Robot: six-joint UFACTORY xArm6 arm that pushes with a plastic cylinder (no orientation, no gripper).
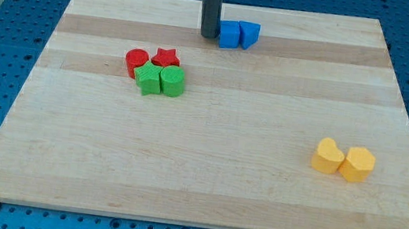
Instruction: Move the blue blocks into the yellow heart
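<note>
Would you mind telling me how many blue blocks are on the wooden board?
2. A blue cube sits near the view's top, just right of my tip; a second blue block touches its right side. None seem hidden.

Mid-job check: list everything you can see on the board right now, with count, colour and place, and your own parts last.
Blue blocks: 2, blue, touching, top centre; a cube and a smaller blue block on its right.
Red blocks: 2, red, left of centre; a cylinder and a star.
Green blocks: 2, green, just below the red ones; a green star and a green block.
Yellow blocks: 2, yellow, touching, lower right; a heart and a yellow block.
Board: 1, pale wood.
My tip: 1, dark rod, just left of the cube.
</note>
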